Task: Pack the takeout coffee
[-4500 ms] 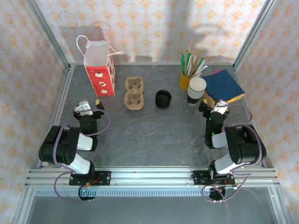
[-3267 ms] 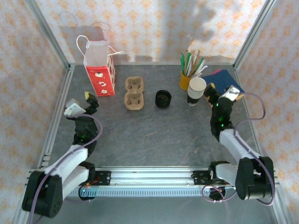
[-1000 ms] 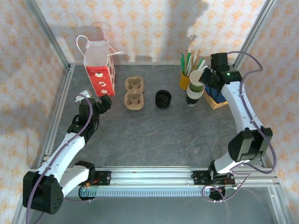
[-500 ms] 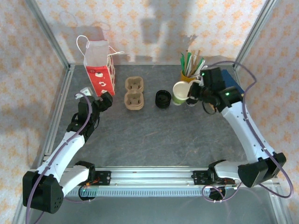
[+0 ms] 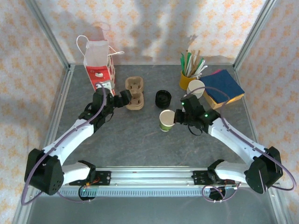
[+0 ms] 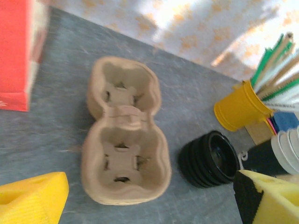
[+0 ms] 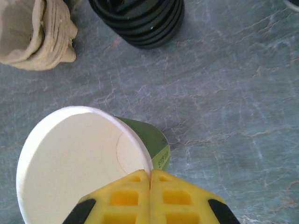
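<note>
Two grippers are mine. My left gripper (image 5: 120, 98) is open wide over the brown pulp cup carrier (image 6: 124, 140), maybe to hold it steady. Next come the round black plastic lids (image 6: 208, 161). My right gripper (image 7: 150, 191) pinches the rim of the green paper cup (image 7: 79, 158), white inside, low over the middle of the grey surface (image 7: 233, 93). A moment ago this cup was up beside the lids, and my left gripper was nearer the red paper bag (image 5: 100, 77).
</note>
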Available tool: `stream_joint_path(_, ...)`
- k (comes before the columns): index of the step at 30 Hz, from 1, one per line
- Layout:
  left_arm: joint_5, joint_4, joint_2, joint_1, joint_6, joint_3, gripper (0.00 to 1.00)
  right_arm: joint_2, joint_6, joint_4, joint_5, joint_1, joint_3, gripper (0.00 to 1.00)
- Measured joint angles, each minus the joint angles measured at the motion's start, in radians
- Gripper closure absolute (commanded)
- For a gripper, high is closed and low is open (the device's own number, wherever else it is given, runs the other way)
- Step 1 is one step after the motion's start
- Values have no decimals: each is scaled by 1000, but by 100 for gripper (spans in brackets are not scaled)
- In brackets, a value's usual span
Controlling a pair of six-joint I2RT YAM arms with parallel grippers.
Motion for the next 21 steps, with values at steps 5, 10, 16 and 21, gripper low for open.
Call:
stream_joint_path(5, 0, -9, 136, -64, 20, 113, 11, 0, 25, 65, 23, 64, -40, 100)
stream_joint_path(10, -2, -32, 248, -94, 35, 206, 11, 41, 50, 92, 52, 101, -45, 100)
stream_joint_path(16, 5, -72, 386, -128, 46, 352, 16, 73, 66, 103, 64, 125, -57, 100)
stream_joint_path(21, 19, -120, 492, -152, 51, 468, 19, 77, 77, 109, 69, 128, -57, 85)
